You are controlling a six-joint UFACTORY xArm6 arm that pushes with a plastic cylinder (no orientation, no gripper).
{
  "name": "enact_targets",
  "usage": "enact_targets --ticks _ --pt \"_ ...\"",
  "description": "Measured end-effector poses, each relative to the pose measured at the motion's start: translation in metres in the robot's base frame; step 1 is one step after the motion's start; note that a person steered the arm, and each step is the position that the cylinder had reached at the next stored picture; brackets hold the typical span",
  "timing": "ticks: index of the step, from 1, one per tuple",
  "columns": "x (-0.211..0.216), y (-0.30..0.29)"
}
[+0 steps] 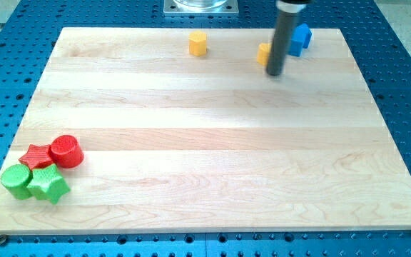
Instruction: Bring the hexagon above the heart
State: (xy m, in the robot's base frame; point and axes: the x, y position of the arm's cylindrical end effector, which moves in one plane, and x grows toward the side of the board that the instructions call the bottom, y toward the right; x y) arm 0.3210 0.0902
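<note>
Two yellow blocks sit near the view's top edge of the wooden table [191, 143], and they are the ones that matter. The yellow hexagon [198, 43] stands alone, well to the view's left of my tip [274, 73]. The other yellow block [265, 53], partly hidden behind the rod, I take to be the heart, though its shape cannot be made out; it is just beside the rod on the view's left. A blue block [300, 38] lies close behind the rod on the view's right, its shape unclear.

No fingers exist on this rig, so nothing is apart, together or clamped; the rod only pushes.

Judging from the task, the hexagon must end up toward the view's top of the heart, but little table remains there. The hexagon lies leftward of my tip and slightly toward the top, so the coming move likely calls for travelling left past it and then pushing it rightward.

Four other blocks cluster at the bottom left, well apart: a red star [36, 155], a red cylinder [66, 150], a green cylinder [16, 180] and a green star [47, 185].
</note>
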Motion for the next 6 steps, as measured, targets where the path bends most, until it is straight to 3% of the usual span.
enact_targets --ticks 1,2,4,5,6 --pt "0.000 -0.100" --pt "-0.029 -0.181" --pt "-0.057 -0.086" --pt "-0.087 -0.140" --pt "-0.092 -0.059"
